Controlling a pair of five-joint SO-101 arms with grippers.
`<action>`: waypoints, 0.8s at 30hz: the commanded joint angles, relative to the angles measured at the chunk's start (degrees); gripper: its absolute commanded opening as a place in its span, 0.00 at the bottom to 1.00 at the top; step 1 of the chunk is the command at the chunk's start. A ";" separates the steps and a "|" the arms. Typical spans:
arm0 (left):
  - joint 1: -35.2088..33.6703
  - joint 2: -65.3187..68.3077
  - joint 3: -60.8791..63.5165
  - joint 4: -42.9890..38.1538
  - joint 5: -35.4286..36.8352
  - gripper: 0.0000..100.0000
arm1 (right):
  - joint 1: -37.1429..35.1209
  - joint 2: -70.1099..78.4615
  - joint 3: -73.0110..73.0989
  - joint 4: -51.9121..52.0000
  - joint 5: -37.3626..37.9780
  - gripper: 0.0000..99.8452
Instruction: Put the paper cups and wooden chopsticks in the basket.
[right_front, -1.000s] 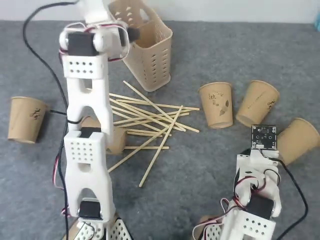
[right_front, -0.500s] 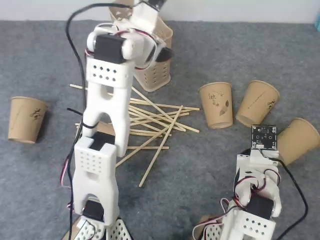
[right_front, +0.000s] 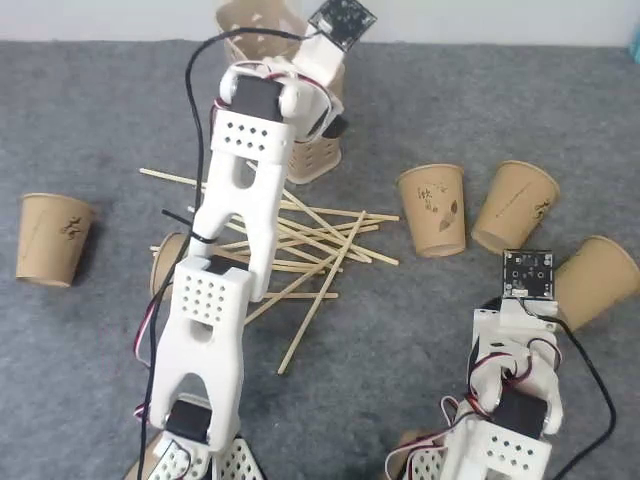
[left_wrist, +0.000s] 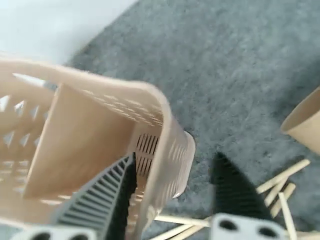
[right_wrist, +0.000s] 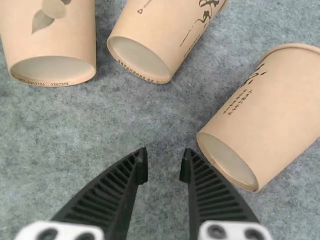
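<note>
Fingers of the right gripper (right_wrist: 161, 167) stand slightly apart, empty, near three lying paper cups (right_wrist: 160, 30). Farther, wooden chopsticks (right_front: 320, 235) lie in a crossed heap. At the far side the left gripper (left_wrist: 175, 161) is partly open over the rim of the basket (left_wrist: 90, 135)

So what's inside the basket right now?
Bare slotted walls and a divider, no cup or chopstick visible; the bottom of the basket is hidden behind the left gripper.

Soft, even, fairly bright light falls from above on the grey mat (right_front: 420, 100), leaving only faint, short shadows hugging the paper cups (right_wrist: 165, 30) and the basket (left_wrist: 172, 150), darkest right of the leftmost cup (right_front: 50, 238).
</note>
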 joint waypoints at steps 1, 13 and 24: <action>2.73 -0.44 -0.48 -0.70 0.00 0.02 | -0.04 -0.92 -0.44 -1.27 0.79 0.12; 6.33 -0.44 -5.05 -1.05 26.37 0.01 | 1.71 -0.92 -0.62 -1.27 0.79 0.12; 4.48 -0.44 -10.59 -9.67 46.51 0.01 | 1.80 -0.92 -0.53 -1.27 0.79 0.12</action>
